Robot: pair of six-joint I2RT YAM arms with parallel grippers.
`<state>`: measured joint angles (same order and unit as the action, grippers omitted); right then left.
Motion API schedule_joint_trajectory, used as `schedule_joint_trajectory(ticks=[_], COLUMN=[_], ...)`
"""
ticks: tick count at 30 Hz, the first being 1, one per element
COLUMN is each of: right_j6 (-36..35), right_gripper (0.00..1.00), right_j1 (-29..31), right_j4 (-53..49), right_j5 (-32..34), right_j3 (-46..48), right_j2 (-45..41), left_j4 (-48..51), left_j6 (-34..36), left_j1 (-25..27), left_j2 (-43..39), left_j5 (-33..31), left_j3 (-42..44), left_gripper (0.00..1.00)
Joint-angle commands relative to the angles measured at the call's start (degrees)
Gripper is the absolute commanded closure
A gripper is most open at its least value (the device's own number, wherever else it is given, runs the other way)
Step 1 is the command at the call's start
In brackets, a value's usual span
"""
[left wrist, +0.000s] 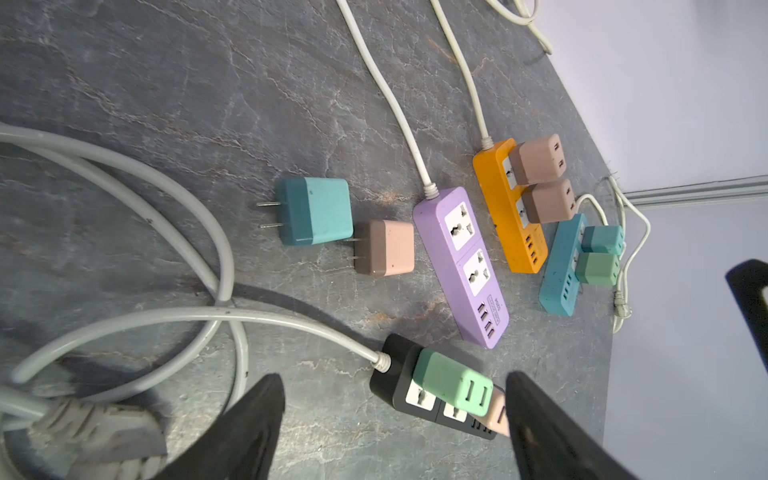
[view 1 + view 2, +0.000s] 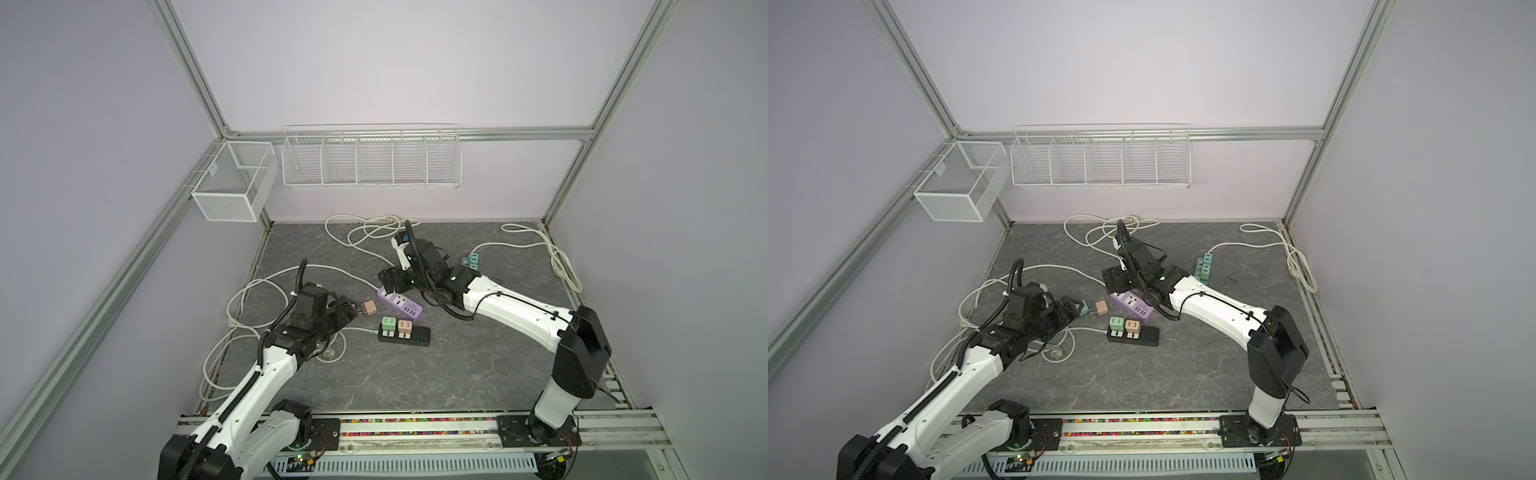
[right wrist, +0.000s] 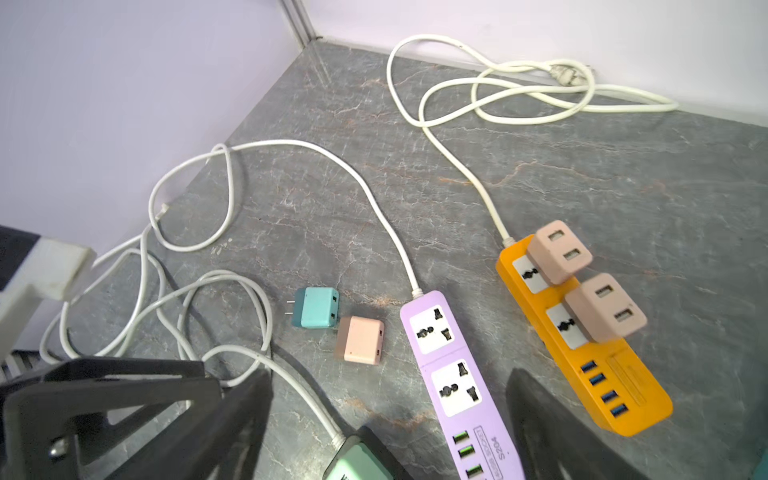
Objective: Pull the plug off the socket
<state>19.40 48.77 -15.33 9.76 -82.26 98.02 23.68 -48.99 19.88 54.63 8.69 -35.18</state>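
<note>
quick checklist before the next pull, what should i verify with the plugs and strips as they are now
1. The left claw is open and empty: ok.
2. The right claw is open and empty, by the purple strip: ok.
3. Both sockets of the purple strip are empty: ok. The teal plug and the loose pink plug lie on the table beside it.
4. The black strip is cleared: not ok. The green plug and a second pink plug are plugged in.
5. The orange strip is cleared: not ok. Two tan plugs are in it.
6. How tightly the green plug sits: cannot tell.
</note>
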Motion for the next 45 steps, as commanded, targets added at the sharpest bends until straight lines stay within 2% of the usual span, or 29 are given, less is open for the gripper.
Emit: schedule_joint_trajectory(ticks=[1,6,10,17,23,25,28,35,45], right_j6=[-5.0,-7.5,-13.1,-20.8,-27.7,-29.6,-31.3,-34.3,-39.5], right_gripper=[0.12,0.11,0.11,0.0,0.09,0.12,0.15,0.22,0.3], right_j1=[-0.7,-1.3,-1.3,0.0,2.8,3.9,5.3,5.8,6.0], right_j4=[-2.2,-4.2,-5.2,-12.5,-20.6,-22.8,-24.9,-27.1,-29.0], right_j5=[4.4,6.2,1.0,-6.5,-9.3,-8.4,-7.0,-8.3,-11.8], right_j3=[3.0,6.6,8.5,7.2,3.8,2.6,0.7,-3.5,-7.6], right_j2=[-2.7,-6.5,-8.1,-7.3,-3.8,-2.4,0.2,5.2,11.5], left_j4=[-0.4,-0.2,0.6,0.6,-1.6,-1.1,-5.2,-12.1,-22.0], left_j6=[-0.7,-1.4,-1.8,-4.5,-7.7,-8.9,-10.9,-10.8,-10.9], left_j1=[-0.2,0.0,1.3,6.6,8.0,8.4,8.6,9.8,10.2], left_j2=[-1.8,-3.6,-3.9,-5.0,-9.1,-10.6,-10.8,-4.2,3.3], left_j5=[1.8,3.0,3.1,0.3,0.9,0.6,1.9,4.1,5.7], left_j3=[1.7,3.3,3.9,5.9,10.3,11.4,13.7,13.6,14.8], left_gripper=[0.18,0.2,0.21,0.24,0.28,0.29,0.31,0.33,0.4])
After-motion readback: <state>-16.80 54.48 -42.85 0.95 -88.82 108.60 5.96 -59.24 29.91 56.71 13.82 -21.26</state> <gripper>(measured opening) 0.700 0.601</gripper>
